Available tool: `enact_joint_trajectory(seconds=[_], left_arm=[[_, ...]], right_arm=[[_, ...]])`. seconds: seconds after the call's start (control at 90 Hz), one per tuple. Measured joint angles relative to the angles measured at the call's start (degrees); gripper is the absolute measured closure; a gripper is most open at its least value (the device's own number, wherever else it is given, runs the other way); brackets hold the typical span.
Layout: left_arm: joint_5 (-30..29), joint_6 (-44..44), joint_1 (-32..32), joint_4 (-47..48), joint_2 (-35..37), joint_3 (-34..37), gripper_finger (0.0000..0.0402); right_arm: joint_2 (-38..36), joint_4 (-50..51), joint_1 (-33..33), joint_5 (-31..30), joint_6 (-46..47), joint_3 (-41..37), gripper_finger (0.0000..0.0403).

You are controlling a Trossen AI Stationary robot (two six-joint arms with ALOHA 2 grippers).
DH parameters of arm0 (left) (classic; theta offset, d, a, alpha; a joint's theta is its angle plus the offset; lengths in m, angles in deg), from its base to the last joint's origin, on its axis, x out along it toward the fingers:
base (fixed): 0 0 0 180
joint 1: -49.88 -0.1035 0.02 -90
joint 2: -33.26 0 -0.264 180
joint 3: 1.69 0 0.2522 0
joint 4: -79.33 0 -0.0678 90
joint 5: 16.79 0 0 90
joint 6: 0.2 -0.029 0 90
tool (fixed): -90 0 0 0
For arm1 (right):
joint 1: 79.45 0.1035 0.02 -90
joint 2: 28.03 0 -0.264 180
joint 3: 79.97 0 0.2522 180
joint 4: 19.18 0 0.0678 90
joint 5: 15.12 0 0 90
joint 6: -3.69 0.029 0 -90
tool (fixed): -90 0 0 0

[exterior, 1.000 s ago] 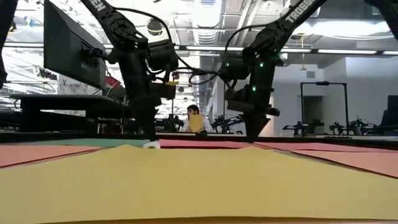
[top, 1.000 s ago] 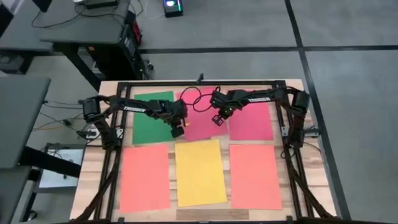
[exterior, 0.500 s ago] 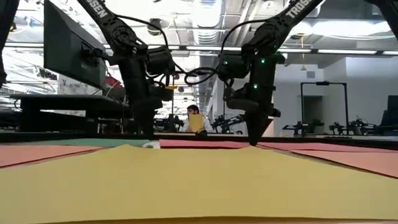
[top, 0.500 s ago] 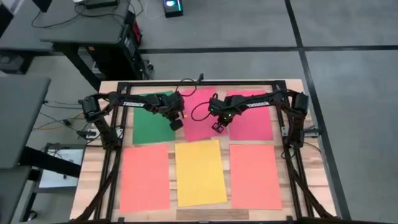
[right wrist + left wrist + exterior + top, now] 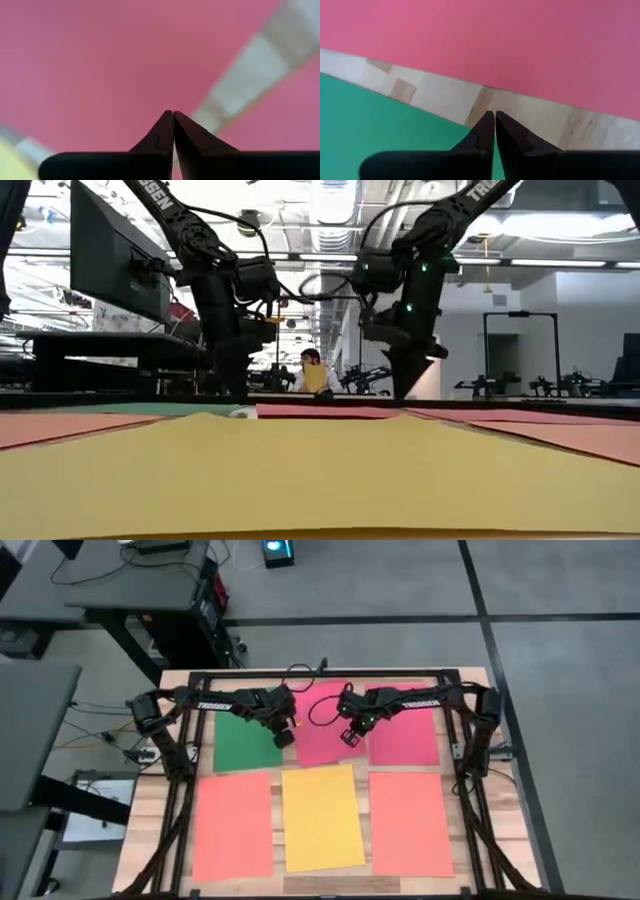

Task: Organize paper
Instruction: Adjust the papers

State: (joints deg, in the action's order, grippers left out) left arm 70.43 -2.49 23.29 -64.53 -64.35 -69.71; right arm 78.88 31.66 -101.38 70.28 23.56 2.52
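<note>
Pale wooden slats of the table [image 5: 150,840] carry six flat rectangular paper sheets laid in two rows of three. Farther from the low camera lie the green sheet [image 5: 243,743], the middle pink-red sheet [image 5: 322,743] and the right pink-red sheet [image 5: 408,740]; nearer lie two orange sheets [image 5: 233,825] [image 5: 410,823] with the yellow sheet [image 5: 321,818] between them.

Clenched to a point and grasping nothing, the left gripper [image 5: 284,737] sits low at the green sheet's edge, beside the strip of bare wood that separates it from the middle pink-red sheet. Clenched likewise and empty, the right gripper [image 5: 351,736] hangs just above that same pink-red sheet, near its edge facing the right pink-red one.

Nudging the middle sheet square seems to be the step in hand. Thin paper buckles easily, so light downward pressure and a slow, flat slide should serve best, with both tips moving together to avoid twisting the sheet.
</note>
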Motion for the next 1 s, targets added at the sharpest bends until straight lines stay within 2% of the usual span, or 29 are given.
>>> enact_joint_trajectory(seconds=[0.3, 0.633, 1.0], left_arm=[[0.0, 0.0, -0.7, -0.5, 0.0, 0.0, 0.0402], [1.8, 0.0, -2.0, -0.5, -4.1, -0.2, 0.0402], [2.9, -0.8, -3.8, -0.9, -4.1, -0.1, 0.0402]], right_arm=[[0.3, 1.7, -3.3, -0.1, -0.5, 0.0, 0.0403], [0.2, -2.2, -1.3, 0.2, 0.7, -4.2, 0.0403], [0.2, -1.6, 2.6, 2.4, 1.5, -4.2, 0.0403]])
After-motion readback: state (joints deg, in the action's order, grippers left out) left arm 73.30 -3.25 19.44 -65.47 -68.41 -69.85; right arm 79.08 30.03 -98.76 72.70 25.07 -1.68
